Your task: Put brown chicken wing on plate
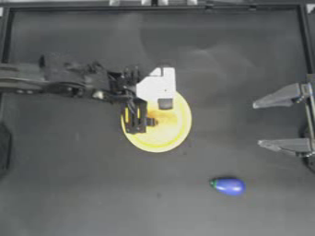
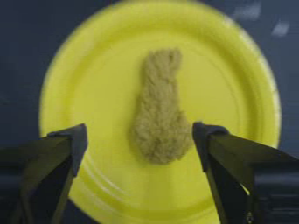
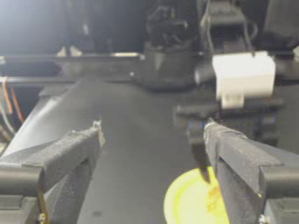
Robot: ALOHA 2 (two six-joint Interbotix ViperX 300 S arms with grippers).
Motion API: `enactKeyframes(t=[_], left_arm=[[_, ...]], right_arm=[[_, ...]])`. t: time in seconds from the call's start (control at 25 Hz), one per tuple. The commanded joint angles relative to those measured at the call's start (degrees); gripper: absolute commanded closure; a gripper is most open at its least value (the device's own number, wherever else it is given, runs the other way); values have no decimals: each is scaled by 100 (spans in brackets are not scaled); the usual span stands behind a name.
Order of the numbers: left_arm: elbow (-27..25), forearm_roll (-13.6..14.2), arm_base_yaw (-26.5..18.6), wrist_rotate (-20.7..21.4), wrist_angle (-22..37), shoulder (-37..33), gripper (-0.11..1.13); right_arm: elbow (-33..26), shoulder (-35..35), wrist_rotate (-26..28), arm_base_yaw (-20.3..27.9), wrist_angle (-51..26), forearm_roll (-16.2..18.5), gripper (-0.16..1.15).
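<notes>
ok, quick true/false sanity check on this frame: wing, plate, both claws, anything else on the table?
1. The lumpy golden-brown breaded chicken wing lies on the round bright yellow plate. True.
2. The left claw is clamped on the wing. False: its jaws are open, one on each side of the wing.
3. The right claw is over the plate. False: it sits drawn back at the table's right edge, open.
4. The blue rounded eggplant-like object with a green tip lies off the plate, on the dark table. True.
</notes>
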State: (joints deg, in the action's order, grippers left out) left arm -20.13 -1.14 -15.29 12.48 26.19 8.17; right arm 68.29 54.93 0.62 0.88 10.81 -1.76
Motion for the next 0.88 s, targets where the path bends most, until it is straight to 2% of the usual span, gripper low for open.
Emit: enactKeyframes(t=[0.04,0.28,0.48,0.6,0.88], left_arm=[[70,9,-9,0,-9,-879,1],[-220,-35,167,-62,-35,-1635,3],[-598,-97,457,-132,-299,-2294,4],[-905,-141,571,-255,-624,-2619,4],[-1881,-211,905,-571,-1793,-3437,4]], right_arm=[[-62,-26,9,0,26,-18,-1],[-62,0,9,0,9,-18,-1],[-62,0,9,0,0,-18,-1],[-62,0,9,0,0,-18,-1],[-70,9,9,0,-9,-18,-1]])
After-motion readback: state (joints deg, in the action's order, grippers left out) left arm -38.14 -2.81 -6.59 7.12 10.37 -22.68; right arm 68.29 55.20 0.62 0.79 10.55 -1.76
